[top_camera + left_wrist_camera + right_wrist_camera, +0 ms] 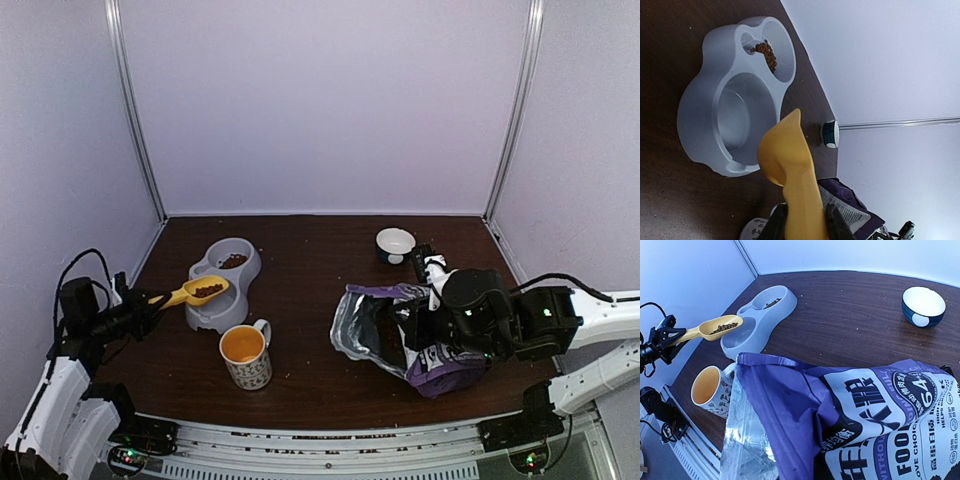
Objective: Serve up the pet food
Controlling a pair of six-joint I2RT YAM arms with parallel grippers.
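Top external view puts my left gripper (151, 297) at nine o'clock of the table, pinched on the handle of the yellow scoop (190, 294). Its cup carries a small heap of kibble (209, 290) above the near well of the grey double feeder (215, 318), and more pellets lie in the far well. The kibble is light, loose and dry, so I judge it will roll and spill at any tilt. I would not grip it itself but carry it by the stiff scoop handle, held level, then roll the wrist to pour. My right gripper (420, 322) is at four o'clock against the purple bag (445, 375), soft and crinkly, its foil mouth gaping toward nine o'clock. I cannot tell whether those jaws are closed, since the bag fills much of the right wrist view. From my left wrist I see only the scoop's underside, so its load is hidden there. How much food the bag holds is also out of sight.
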